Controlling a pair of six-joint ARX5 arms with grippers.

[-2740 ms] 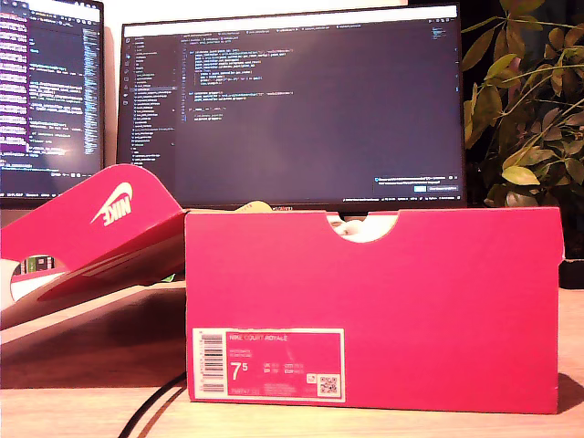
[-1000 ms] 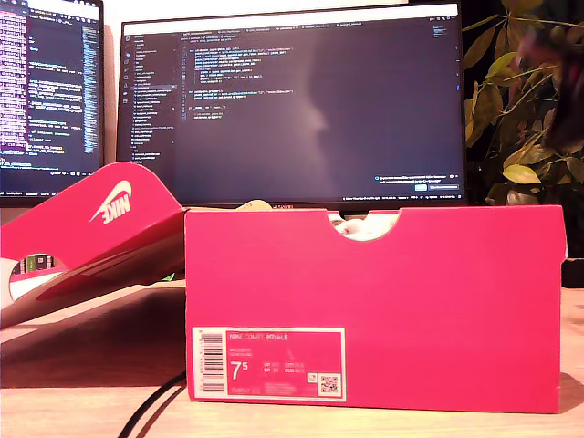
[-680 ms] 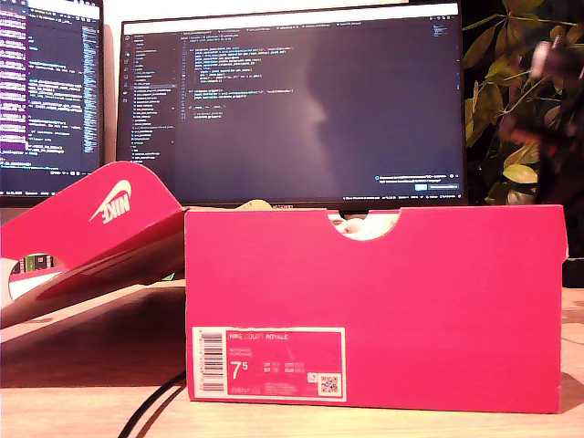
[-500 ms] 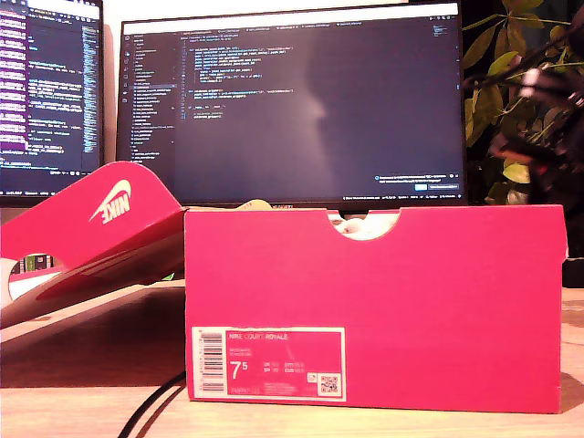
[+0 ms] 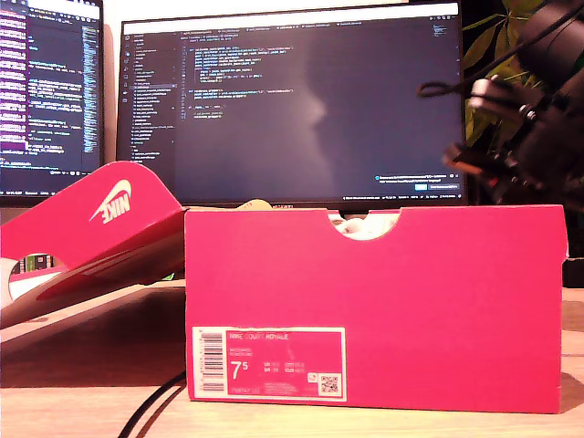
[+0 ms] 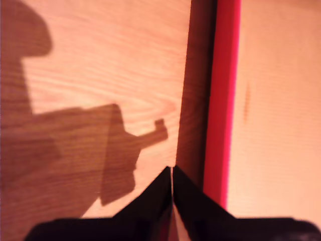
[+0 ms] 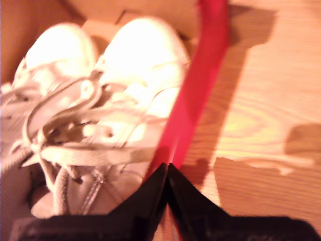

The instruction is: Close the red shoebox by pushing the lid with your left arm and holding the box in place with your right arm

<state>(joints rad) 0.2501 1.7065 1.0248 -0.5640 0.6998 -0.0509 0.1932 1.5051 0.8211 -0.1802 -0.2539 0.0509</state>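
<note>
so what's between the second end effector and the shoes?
Only the red shoebox wall, in the second wrist view: my second end effector sits over it, white sneakers just inside.

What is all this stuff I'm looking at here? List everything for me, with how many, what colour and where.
Shoebox: one, red, open, middle of the exterior view, on the table.
Lid: one, red with a white logo, swung open toward the exterior view's left.
Shoes: two, white with laces, inside the shoebox.
Label: one, white, on the shoebox's front wall.
Monitors: two, dark with text, behind the shoebox.
Plant: one, green, at the exterior view's right, partly hidden.
Cable: one, black, on the table.
Table: one, light wood.
My second gripper: black, shut, over the shoebox's wall beside the shoes.
My first gripper: black, shut, over the table beside a red edge.
</note>
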